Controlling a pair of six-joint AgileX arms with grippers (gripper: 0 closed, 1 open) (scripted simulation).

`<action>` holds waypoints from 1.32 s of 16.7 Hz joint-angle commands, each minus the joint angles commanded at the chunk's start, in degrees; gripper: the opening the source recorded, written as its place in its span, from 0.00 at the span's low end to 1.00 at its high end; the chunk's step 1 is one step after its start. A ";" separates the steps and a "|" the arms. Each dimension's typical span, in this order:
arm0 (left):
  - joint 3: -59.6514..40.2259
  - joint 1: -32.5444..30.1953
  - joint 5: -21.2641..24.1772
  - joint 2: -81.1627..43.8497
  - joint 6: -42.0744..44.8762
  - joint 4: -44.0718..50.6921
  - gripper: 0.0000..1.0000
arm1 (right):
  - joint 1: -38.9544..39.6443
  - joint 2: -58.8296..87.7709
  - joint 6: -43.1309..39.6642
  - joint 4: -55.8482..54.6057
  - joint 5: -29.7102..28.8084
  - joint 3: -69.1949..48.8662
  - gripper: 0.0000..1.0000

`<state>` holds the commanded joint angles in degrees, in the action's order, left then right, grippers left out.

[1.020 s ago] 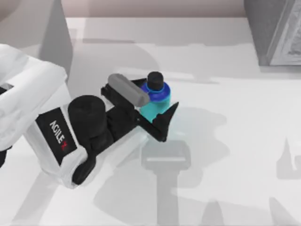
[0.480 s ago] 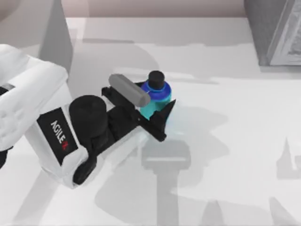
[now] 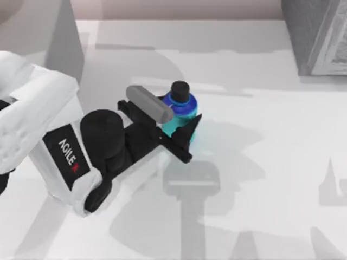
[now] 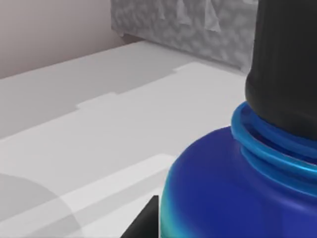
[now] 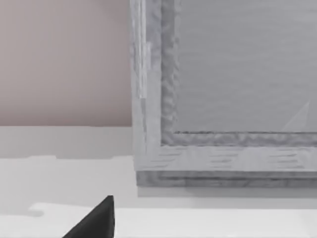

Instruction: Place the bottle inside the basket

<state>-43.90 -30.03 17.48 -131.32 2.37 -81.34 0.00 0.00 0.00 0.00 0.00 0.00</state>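
Left gripper (image 3: 174,125) is at the bottle (image 3: 179,111), left of centre on the bench (image 3: 271,162). Its dark fingers sit on either side of the cyan body, with the blue shoulder and black cap standing above them. The near finger (image 3: 187,135) looks pressed to the bottle's side, so I read the gripper as pinching the bottle, though contact at the far finger is hidden under the grey bar of the wrist. The bottle stands upright, and its base appears to be on the bench.

In the left wrist view the bottle (image 4: 237,183) is very close, blue shoulder and neck ring under the black cap, and the basket (image 4: 198,29) shows as a grey textured wall at the far end of the bench.

In the top view the basket (image 3: 317,38) lies at the far right corner, well apart from the bottle.

Right wrist view: the basket (image 5: 223,148) wall and rim are near, with one dark fingertip (image 5: 96,220) at the frame edge. Cannot tell how the right gripper's fingers stand.

Step in hand, by my judgement: grasp, with lift not yet made.

Next move calls for a straight lift that keeps the bottle upright, a carry to the right and away, enough height to clear the basket rim, then release inside.
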 joint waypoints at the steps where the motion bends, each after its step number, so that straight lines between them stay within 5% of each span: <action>1: 0.00 0.00 0.00 0.00 0.00 0.00 0.00 | 0.00 0.00 0.00 0.00 0.00 0.00 1.00; 13: 1.37 2.24 1.20 3.53 1.21 3.32 0.00 | 0.00 0.00 0.00 0.00 0.00 0.00 1.00; 22: 8.21 22.04 16.00 36.21 5.35 35.29 0.00 | 0.00 0.00 0.00 0.00 0.00 0.00 1.00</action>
<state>-35.69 -7.98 33.48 -95.11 7.72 -46.05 0.00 0.00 0.00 0.00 0.00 0.00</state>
